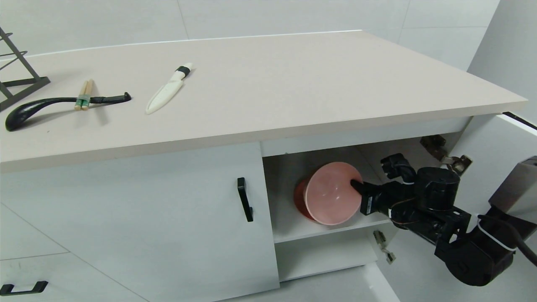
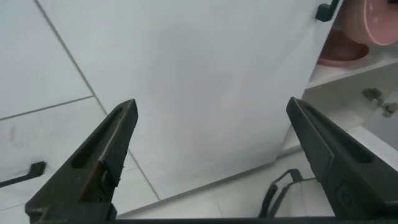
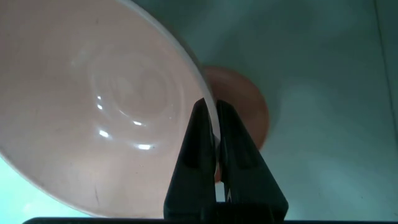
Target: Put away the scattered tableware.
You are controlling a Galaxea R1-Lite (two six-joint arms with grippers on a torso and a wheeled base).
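White tiled kitchen wall behind; pale beige countertop [image 1: 293, 84] over white cabinets; the cabinet's right-hand door [image 1: 499, 142] is swung open, the left-hand door [image 1: 168, 218] is shut, with a black handle [image 1: 245, 199].

Pink bowl [image 1: 331, 193] is inside the open compartment, above the white shelf [image 1: 293, 226]; pale pink, round, smooth and glossy, with light spots on the inner surface; it is tipped on edge, opening facing out of the cabinet; lower rim is down by the shelf's front edge, can't tell if it touches.

My right pincer [image 1: 355, 184] is closed on the bowl's rim, on its right side; in the right wrist view one finger is inside the bowl [image 3: 106, 106] and one outside, with the thin rim between them at the pincer [image 3: 214, 118].

A darker reddish dish [image 1: 298, 199] is just behind the bowl on the same shelf; also seen past the rim [image 3: 242, 112].

My left pincer [image 2: 211, 106] is spread wide, gripping nothing, low in front of the shut door [image 2: 205, 81]; the bowl [image 2: 379, 18] and reddish dish [image 2: 339, 53] are off to one side of it.

On the countertop's left part: black ladle [image 1: 42, 107]; chopsticks [image 1: 84, 95] lying across its handle; sheathed knife [image 1: 165, 91] just to the right of those, apart from them; dark wire rack [image 1: 16, 79] at the far left edge.
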